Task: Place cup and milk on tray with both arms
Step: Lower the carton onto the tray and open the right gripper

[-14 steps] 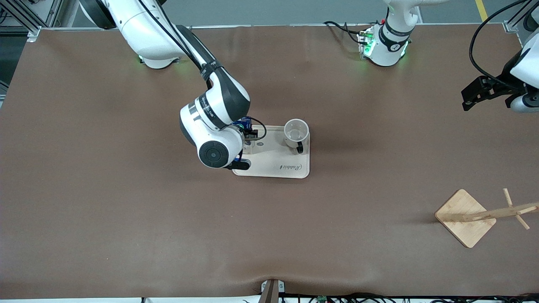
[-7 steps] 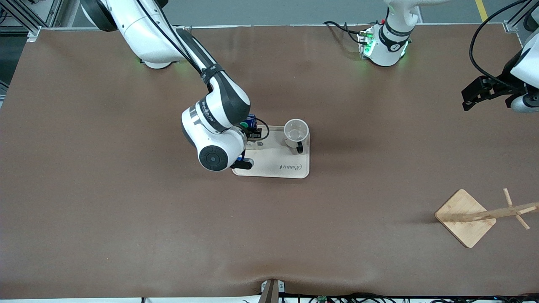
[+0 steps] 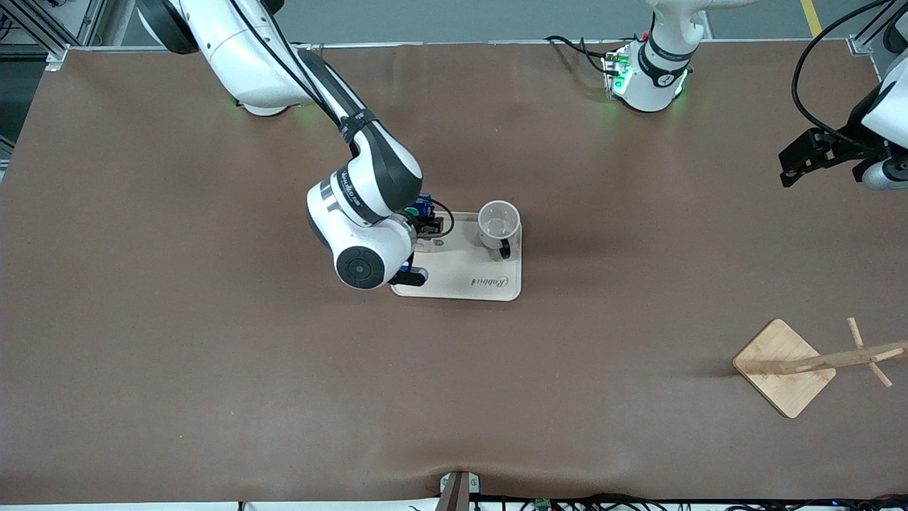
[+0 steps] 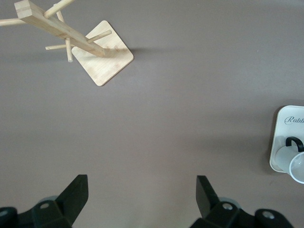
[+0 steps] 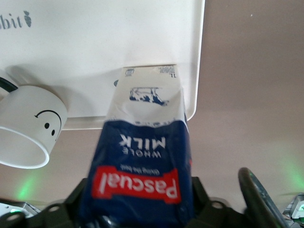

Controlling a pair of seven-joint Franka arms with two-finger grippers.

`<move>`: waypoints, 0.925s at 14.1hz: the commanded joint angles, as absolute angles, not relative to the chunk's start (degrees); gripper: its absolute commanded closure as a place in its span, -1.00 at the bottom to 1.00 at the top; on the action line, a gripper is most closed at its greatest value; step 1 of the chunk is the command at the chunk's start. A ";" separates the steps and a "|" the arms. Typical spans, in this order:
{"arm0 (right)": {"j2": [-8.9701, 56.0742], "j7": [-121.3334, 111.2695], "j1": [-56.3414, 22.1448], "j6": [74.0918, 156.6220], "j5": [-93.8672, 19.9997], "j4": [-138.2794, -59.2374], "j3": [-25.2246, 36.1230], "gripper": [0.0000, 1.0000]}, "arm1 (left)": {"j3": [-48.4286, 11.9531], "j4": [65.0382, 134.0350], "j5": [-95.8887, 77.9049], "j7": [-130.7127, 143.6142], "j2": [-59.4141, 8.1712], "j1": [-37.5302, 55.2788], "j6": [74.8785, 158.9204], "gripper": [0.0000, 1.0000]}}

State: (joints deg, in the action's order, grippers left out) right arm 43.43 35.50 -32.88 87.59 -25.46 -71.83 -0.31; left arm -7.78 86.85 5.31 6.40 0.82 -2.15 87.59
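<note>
The cream tray (image 3: pixel 461 273) lies mid-table. The white smiley cup (image 3: pixel 499 221) stands upright on the tray's corner toward the left arm's end. My right gripper (image 3: pixel 423 224) is opening around the dark-blue milk carton (image 3: pixel 420 207), upright at the tray's corner toward the right arm's end. In the right wrist view the milk (image 5: pixel 142 156) sits between the fingers (image 5: pixel 78 197), its white base at the tray (image 5: pixel 118 38), beside the cup (image 5: pixel 28 135). My left gripper (image 3: pixel 805 157) is open and empty, waiting over bare table at the left arm's end.
A bamboo rack with a square base (image 3: pixel 784 367) and pegs stands near the left arm's end, nearer the front camera; it also shows in the left wrist view (image 4: pixel 102 59). The brown mat (image 3: pixel 213 355) covers the table.
The right arm shifted slightly, carrying the milk a little toward the cup, then stayed nearly still. The left arm has not moved.
</note>
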 commanded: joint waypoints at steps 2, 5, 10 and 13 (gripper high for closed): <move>43.68 35.07 -32.26 87.89 -25.58 -71.46 -0.70 -1.00 | -7.82 86.57 4.48 5.27 1.49 -2.55 87.71 -1.00; 43.51 34.98 -32.17 87.63 -25.49 -71.28 -0.70 -1.00 | -8.00 86.57 4.48 5.27 1.49 -2.46 87.71 -1.00; 41.93 35.07 -31.64 86.93 -25.40 -69.70 -0.53 -1.00 | -8.26 86.66 4.48 5.36 1.58 -2.37 87.63 -1.00; 41.66 35.16 -31.47 83.68 -24.70 -65.24 0.34 -1.00 | -8.26 86.57 4.48 5.36 1.58 -2.29 87.71 -1.00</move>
